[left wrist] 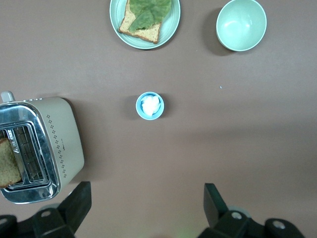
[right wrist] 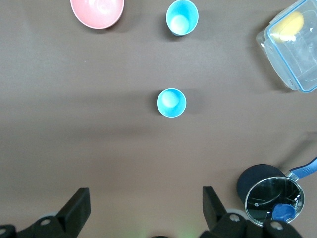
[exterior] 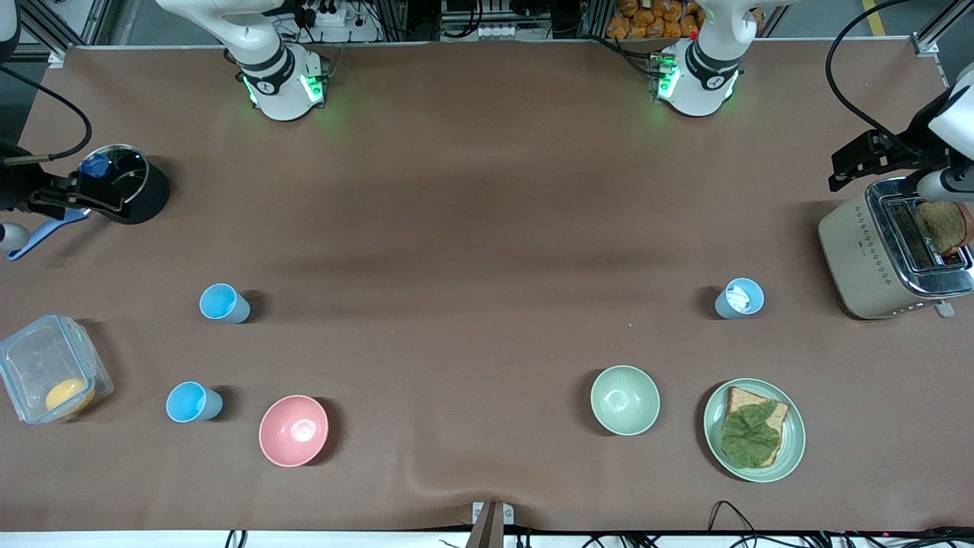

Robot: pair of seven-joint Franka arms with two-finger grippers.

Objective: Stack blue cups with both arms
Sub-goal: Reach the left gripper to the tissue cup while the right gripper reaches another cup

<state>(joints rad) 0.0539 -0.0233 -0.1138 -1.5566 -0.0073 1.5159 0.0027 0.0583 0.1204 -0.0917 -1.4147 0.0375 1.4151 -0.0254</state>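
Two bright sky blue cups stand upright toward the right arm's end of the table, one (exterior: 224, 303) farther from the front camera than the other (exterior: 194, 402). They also show in the right wrist view, the farther cup (right wrist: 171, 102) and the nearer cup (right wrist: 182, 24). A paler blue cup (exterior: 739, 298) with something white inside stands toward the left arm's end, and shows in the left wrist view (left wrist: 150, 105). My left gripper (left wrist: 147, 189) is open and empty, high over bare table. My right gripper (right wrist: 144, 191) is also open, empty and high. Both grippers show in the front view.
A pink bowl (exterior: 294, 430) is beside the nearer blue cup. A pale green bowl (exterior: 625, 399) and a plate (exterior: 791, 449) with bread and a leaf sit near the front. A toaster (exterior: 875, 259), a black pot (exterior: 144, 198) and a clear box (exterior: 30, 358) stand at the table's ends.
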